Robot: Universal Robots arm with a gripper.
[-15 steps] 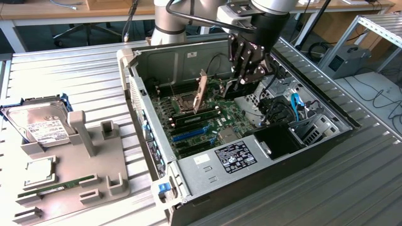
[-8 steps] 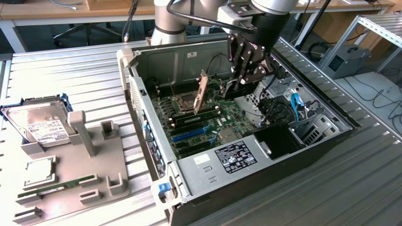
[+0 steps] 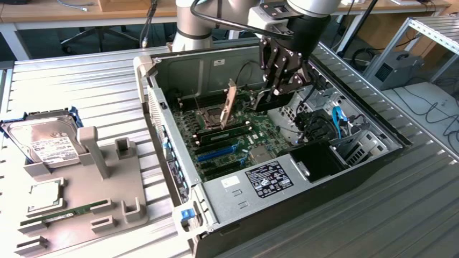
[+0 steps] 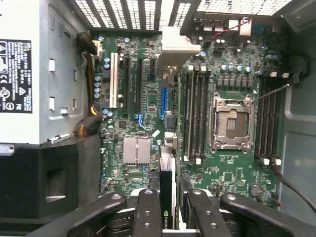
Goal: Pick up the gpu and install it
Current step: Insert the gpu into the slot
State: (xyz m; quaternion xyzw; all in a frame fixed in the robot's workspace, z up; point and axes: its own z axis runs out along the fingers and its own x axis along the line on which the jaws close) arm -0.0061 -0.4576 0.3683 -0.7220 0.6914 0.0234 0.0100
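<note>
- GPU card (image 4: 167, 187) is sitting edge-on between the claw's (image 4: 168, 207) two inner fingers (image 4: 148, 212), which are clamping it from both sides; in the wrist view a green logo is showing on its black top edge.
- In the exterior view the claw (image 3: 276, 91) is hanging inside the open computer case (image 3: 344, 177), with the card's tan-looking face (image 3: 231, 105) standing upright just beside it, above the motherboard (image 3: 248, 137).
- Holding the card on edge is probably meant to point its connector down toward the expansion slots.
- In the wrist view the blue slot (image 4: 164, 98) is lying directly ahead of the card, in line with its length, with black slots (image 4: 131, 84) and a white slot (image 4: 114, 81) alongside it.
- Nearby, the empty CPU socket (image 4: 232, 123) is sitting between banks of RAM slots (image 4: 196, 116).
- A power supply (image 3: 269, 180) with a label is occupying the case's near end.
- Outside the case, toward the exterior view's left, a grey parts holder (image 3: 86, 209) is resting on the metal table (image 3: 401, 215), carrying a hard drive (image 3: 44, 142), a CPU chip (image 3: 44, 194) and a green RAM stick (image 3: 61, 215).
</note>
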